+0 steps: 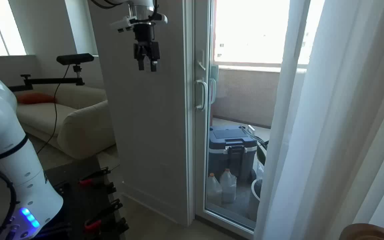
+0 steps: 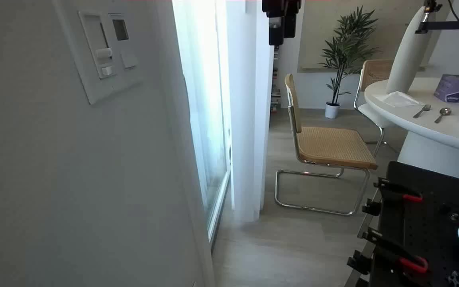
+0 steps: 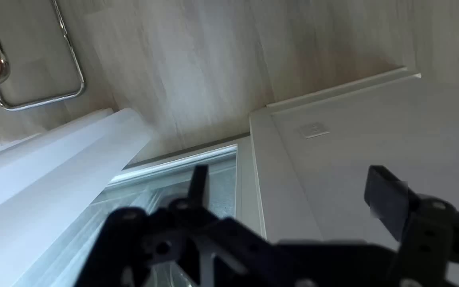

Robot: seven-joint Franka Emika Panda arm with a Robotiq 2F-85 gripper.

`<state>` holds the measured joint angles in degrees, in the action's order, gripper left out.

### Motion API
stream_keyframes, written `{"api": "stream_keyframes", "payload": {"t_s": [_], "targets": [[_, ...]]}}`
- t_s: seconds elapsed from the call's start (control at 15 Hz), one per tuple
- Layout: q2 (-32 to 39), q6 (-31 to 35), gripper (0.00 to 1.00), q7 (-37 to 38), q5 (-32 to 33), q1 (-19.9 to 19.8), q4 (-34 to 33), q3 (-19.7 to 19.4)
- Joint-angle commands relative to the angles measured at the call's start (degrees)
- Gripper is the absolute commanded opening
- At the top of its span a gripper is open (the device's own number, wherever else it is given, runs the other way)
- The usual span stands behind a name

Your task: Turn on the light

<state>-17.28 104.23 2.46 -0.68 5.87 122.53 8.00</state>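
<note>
A white wall plate (image 2: 111, 85) is on the near wall in an exterior view. It carries a slider switch (image 2: 104, 54) and, beside it, a control with a small dark window (image 2: 120, 29) above a light button (image 2: 129, 59). My gripper (image 1: 147, 66) hangs pointing down, in the air in front of the wall beside the glass door. It also shows at the top edge in an exterior view (image 2: 282, 34), apart from the plate. In the wrist view my gripper (image 3: 289, 173) has its fingers wide apart with nothing between them. The wall plate is out of the wrist view.
A glass door (image 1: 200, 150) with a white handle (image 1: 202, 96) adjoins the wall, beside a white curtain (image 1: 328, 116). A cane chair (image 2: 333, 145) and a round table (image 2: 432, 115) stand beyond. A black base table (image 2: 432, 207) carries red-handled clamps. A low socket plate (image 3: 313, 130) is on the wall.
</note>
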Motion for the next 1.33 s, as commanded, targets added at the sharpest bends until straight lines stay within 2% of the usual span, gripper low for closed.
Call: {"api": "stream_keyframes", "payload": {"t_s": [0.0,0.6,1.13,1.2,1.27], "targets": [[0.05,-0.08,1.0,0.08,0.08,0.28,-0.1,-0.23],[-0.71,0.09,1.0,-1.18,-0.11,1.61,1.65,0.55],[2.16,4.89,0.99,0.03,0.97,5.6,1.27,5.07],[2.97,5.73,0.74,0.46,1.19,5.79,0.73,5.51],[3.68,6.61,0.74,0.69,0.92,5.95,0.28,5.87]]}}
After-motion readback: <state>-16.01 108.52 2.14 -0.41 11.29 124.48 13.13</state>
